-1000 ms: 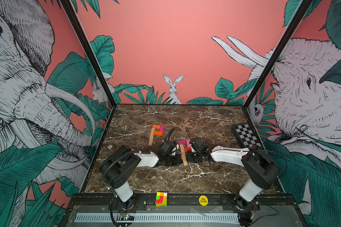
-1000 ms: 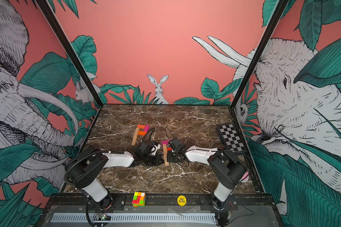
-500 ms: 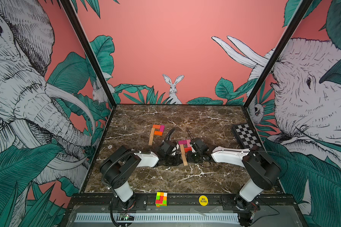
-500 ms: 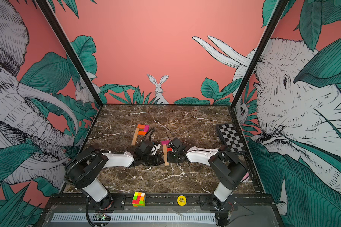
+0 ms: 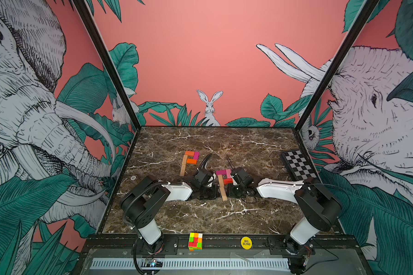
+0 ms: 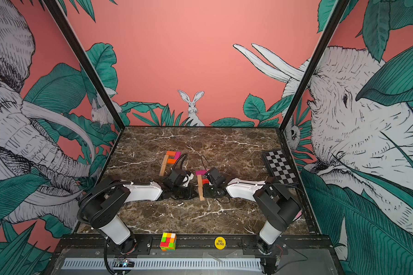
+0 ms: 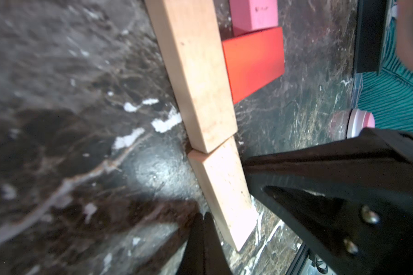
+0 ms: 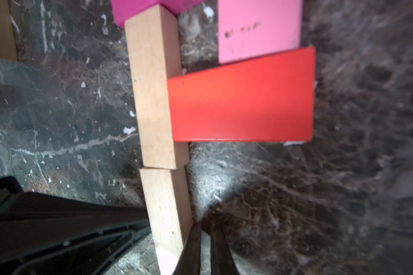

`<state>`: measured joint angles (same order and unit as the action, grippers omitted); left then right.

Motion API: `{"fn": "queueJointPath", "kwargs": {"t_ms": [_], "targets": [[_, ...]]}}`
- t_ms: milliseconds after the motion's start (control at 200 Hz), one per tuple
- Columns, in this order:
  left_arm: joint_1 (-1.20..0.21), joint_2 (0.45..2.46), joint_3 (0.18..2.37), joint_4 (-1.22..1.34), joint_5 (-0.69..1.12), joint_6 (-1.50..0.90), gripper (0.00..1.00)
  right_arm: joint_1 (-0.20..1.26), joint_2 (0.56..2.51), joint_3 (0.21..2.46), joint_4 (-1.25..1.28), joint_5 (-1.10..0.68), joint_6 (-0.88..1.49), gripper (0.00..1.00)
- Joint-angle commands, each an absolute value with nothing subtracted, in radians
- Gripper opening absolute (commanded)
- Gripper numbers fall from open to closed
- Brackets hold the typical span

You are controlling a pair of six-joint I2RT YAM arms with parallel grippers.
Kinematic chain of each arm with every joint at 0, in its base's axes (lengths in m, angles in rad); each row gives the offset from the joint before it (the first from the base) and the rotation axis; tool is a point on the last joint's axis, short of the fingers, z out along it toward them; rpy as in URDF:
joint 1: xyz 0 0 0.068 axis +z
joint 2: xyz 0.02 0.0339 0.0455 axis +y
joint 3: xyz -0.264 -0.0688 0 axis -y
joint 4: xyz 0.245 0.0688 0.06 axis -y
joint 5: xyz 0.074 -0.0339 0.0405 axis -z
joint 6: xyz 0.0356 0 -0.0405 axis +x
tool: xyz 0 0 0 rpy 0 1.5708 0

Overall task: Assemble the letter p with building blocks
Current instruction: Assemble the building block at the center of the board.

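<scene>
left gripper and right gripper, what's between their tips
The lower tan block, with the left gripper on one long side and the right gripper on the other; both wrist views show it.

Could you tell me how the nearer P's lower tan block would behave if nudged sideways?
Being rigid-looking wood, the lower tan block should slide whole. Lying lengthwise on the marble table, square-edged, it probably won't roll. Only butted against the upper tan block, it may pivot.

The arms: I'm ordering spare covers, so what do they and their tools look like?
Left arm and right arm: glossy white shells, bulky black joints. The left carries a ribbed black hose; the right a thin black wire. Left tool and right tool are black, slim, tapered.
</scene>
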<state>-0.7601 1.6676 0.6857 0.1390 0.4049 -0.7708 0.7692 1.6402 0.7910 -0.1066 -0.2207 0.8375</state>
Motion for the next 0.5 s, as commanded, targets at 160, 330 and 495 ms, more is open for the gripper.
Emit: {"fn": "queueJointPath", "kwargs": {"t_ms": [160, 330, 495], "targets": [[-0.751, 1.672, 0.708, 0.083, 0.382, -0.75, 0.0, 0.764, 1.629, 0.769, -0.13, -0.206, 0.845, 0.11], [-0.743, 1.681, 0.718, 0.079, 0.379, -0.75, 0.0, 0.764, 1.628, 0.766, -0.128, -0.207, 0.845, 0.12], [-0.741, 1.698, 0.734, 0.076, 0.381, -0.741, 0.0, 0.765, 1.625, 0.762, -0.128, -0.208, 0.845, 0.12]]}}
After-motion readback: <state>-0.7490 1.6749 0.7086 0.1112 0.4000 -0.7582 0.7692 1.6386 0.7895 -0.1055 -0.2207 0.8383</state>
